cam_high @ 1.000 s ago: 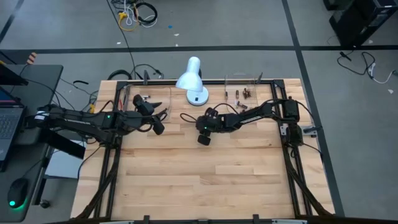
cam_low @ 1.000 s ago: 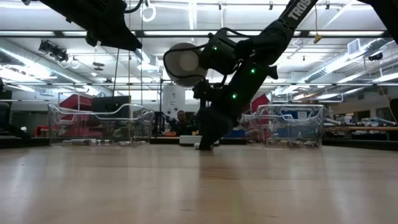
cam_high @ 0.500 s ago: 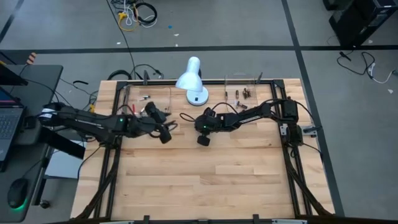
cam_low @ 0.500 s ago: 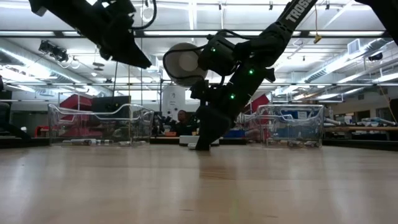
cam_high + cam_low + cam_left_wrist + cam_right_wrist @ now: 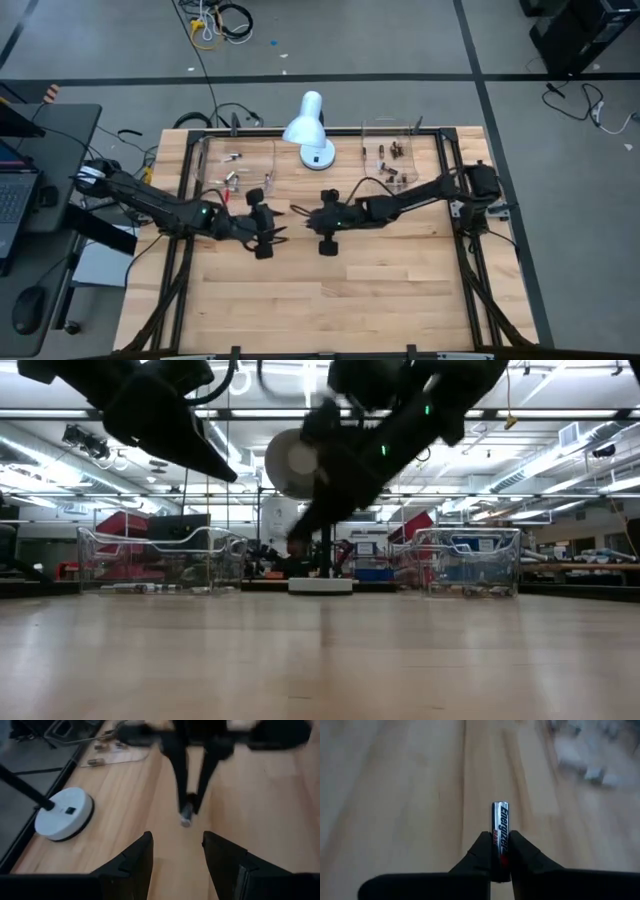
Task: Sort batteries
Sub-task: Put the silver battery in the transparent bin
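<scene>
Right gripper (image 5: 500,870) clamped on silver battery (image 5: 500,832), held upright above table (image 5: 350,290) centre. Left gripper (image 5: 177,855) spread, empty, facing it close by. Handover step judged in hand. Next: battery to be eased betw. left fingers (image 5: 131,862), then released.

two trays (image 5: 237,160), one lamp (image 5: 306,122)

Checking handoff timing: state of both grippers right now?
Left gripper: open, empty, over the table.
Right gripper: shut on a silvery battery.
</scene>
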